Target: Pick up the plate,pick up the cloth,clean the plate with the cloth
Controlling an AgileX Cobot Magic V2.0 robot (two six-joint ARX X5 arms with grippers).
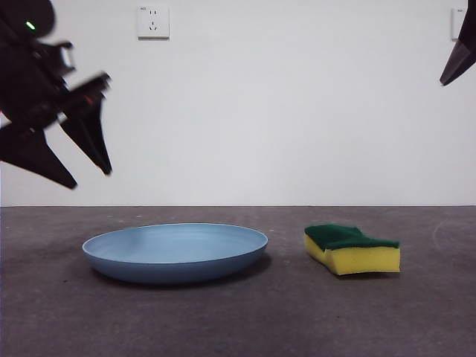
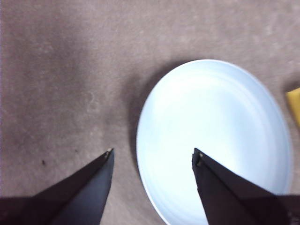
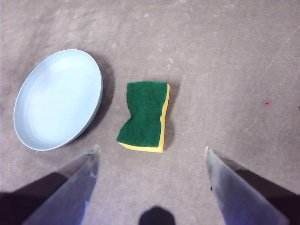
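Left gripper hangs part open over the blue plate's left rim; right gripper, spread wider, sits high above the sponge.

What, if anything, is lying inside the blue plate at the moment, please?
Nothing: the plate shows only a bare blue inside. The left end effector hangs part open above its edge, and one jaw hides a small part of the inside in that view. The sponge lies apart.
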